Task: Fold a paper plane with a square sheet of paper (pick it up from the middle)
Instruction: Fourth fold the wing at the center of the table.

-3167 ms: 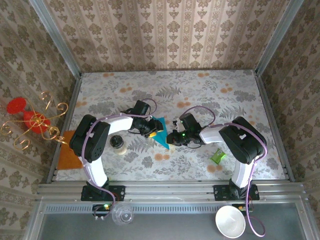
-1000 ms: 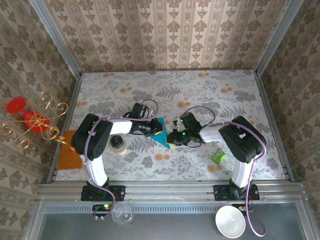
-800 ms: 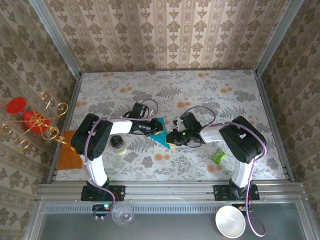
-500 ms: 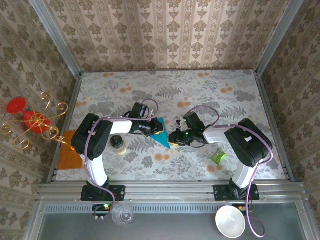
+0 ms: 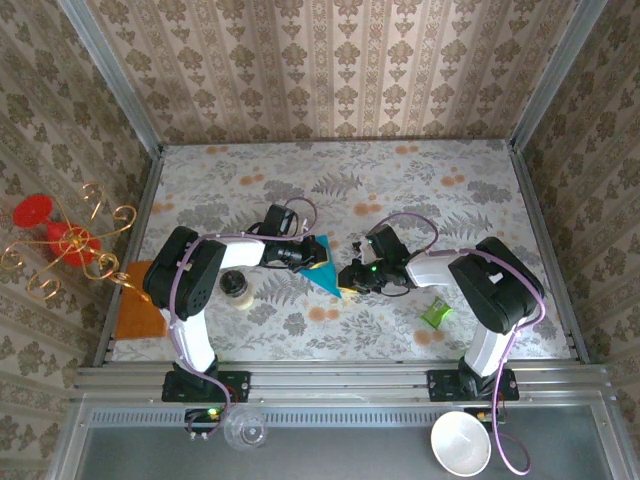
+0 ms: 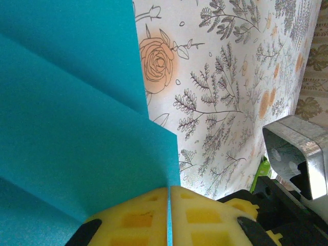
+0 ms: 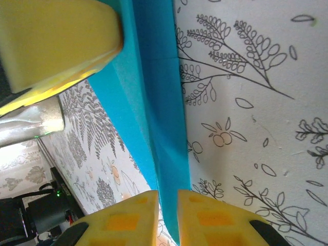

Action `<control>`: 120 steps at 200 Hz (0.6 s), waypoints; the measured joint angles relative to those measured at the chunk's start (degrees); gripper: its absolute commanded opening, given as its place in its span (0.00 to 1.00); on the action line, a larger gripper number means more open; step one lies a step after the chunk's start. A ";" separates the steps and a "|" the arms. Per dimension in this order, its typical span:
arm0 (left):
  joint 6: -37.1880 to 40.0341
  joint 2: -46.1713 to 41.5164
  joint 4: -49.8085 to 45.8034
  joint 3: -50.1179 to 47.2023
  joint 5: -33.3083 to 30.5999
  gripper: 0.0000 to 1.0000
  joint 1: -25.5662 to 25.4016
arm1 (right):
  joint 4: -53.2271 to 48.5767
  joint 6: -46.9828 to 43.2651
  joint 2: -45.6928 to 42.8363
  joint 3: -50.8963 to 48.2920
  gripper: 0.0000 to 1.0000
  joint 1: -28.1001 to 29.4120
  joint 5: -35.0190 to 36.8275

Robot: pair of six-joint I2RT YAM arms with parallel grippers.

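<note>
The square sheet of paper (image 5: 325,268), teal and folded into a pointed layered shape, lies mid-table between both grippers. My left gripper (image 5: 308,258) is shut on its left edge; in the left wrist view the yellow pads (image 6: 138,220) of that gripper (image 6: 169,207) pinch a thin line of the paper (image 6: 77,102). My right gripper (image 5: 345,278) meets the paper from the right. In the right wrist view that gripper (image 7: 167,207) stands narrowly open, straddling a folded ridge of the paper (image 7: 154,102), with a sliver of table showing beside the left pad.
A green crumpled wrapper (image 5: 436,313) lies near the right arm. A small dark-topped jar (image 5: 235,285) stands by the left arm, and an orange mat (image 5: 135,310) lies at the table's left edge. A white bowl (image 5: 460,443) and a clear cup (image 5: 245,430) sit on the front ledge.
The right arm has shifted slightly rightward and its jaws have eased apart a little around the paper. The left gripper has closed and shifted slightly right, and the paper has stayed put.
</note>
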 measured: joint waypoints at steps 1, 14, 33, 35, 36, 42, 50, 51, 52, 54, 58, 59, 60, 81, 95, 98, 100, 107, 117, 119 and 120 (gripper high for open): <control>0.00 0.00 0.00 0.00 0.00 0.12 0.00 | 0.00 0.00 0.07 0.00 0.19 0.00 0.00; 0.00 0.02 0.00 0.00 0.02 0.12 0.00 | 0.00 -0.09 0.52 0.00 0.19 0.00 -0.02; 0.00 0.28 0.00 0.02 0.04 0.12 0.00 | 0.00 -0.20 1.07 0.00 0.17 0.00 -0.15; 0.00 0.31 -0.02 0.02 0.04 0.12 0.00 | 0.00 -0.22 1.07 0.00 0.17 0.00 -0.17; 0.00 0.31 -0.02 0.02 0.02 0.12 0.00 | 0.00 -0.22 1.07 0.00 0.17 0.00 -0.20; 0.00 0.37 -0.02 0.02 0.02 0.12 0.00 | -0.02 -0.22 1.07 0.00 0.17 0.00 -0.22; 0.00 0.44 -0.02 0.02 0.02 0.12 0.00 | -0.02 -0.31 1.11 0.00 0.17 0.00 -0.22; 0.00 0.44 -0.02 0.02 0.02 0.12 0.00 | -0.02 -0.35 1.14 0.00 0.17 0.00 -0.22; 0.00 0.44 -0.02 0.02 0.02 0.12 0.00 | -0.02 -0.37 1.14 0.00 0.17 0.00 -0.24; 0.00 0.44 -0.02 0.02 0.02 0.12 0.00 | -0.04 -0.37 1.14 0.00 0.17 0.00 -0.24; 0.00 0.46 -0.02 0.02 0.02 0.12 0.00 | -0.04 -0.39 1.14 0.00 0.17 0.00 -0.24; 0.00 0.46 -0.02 0.02 0.02 0.12 0.00 | -0.07 -0.42 1.14 0.00 0.17 0.00 -0.22; 0.00 0.46 -0.02 0.02 0.02 0.12 0.00 | -0.07 -0.42 1.14 0.00 0.17 0.00 -0.24; 0.00 0.48 -0.04 0.09 0.02 0.12 0.00 | -0.17 -0.61 1.18 0.00 0.17 0.00 -0.24; 0.00 0.59 -0.04 0.15 0.02 0.12 0.00 | -0.17 -0.66 1.25 0.00 0.17 0.00 -0.31; 0.00 0.61 -0.04 0.17 0.02 0.12 0.00 | -0.17 -0.72 1.25 0.00 0.17 0.00 -0.35; 0.00 0.63 -0.04 0.20 0.02 0.12 0.00 | -0.17 -0.76 1.25 0.00 0.17 0.00 -0.35; 0.00 0.70 -0.04 0.22 0.04 0.12 0.00 | -0.17 -0.90 1.29 0.00 0.17 0.00 -0.42; 0.00 0.76 -0.09 0.31 0.04 0.12 0.00 | -0.20 -1.07 1.36 0.04 0.16 0.00 -0.48; 0.00 0.81 -0.09 0.33 0.04 0.12 0.00 | -0.20 -1.07 1.36 0.04 0.16 0.00 -0.50; 0.00 0.83 -0.07 0.33 0.04 0.12 0.00 | -0.20 -1.09 1.36 0.04 0.16 0.00 -0.50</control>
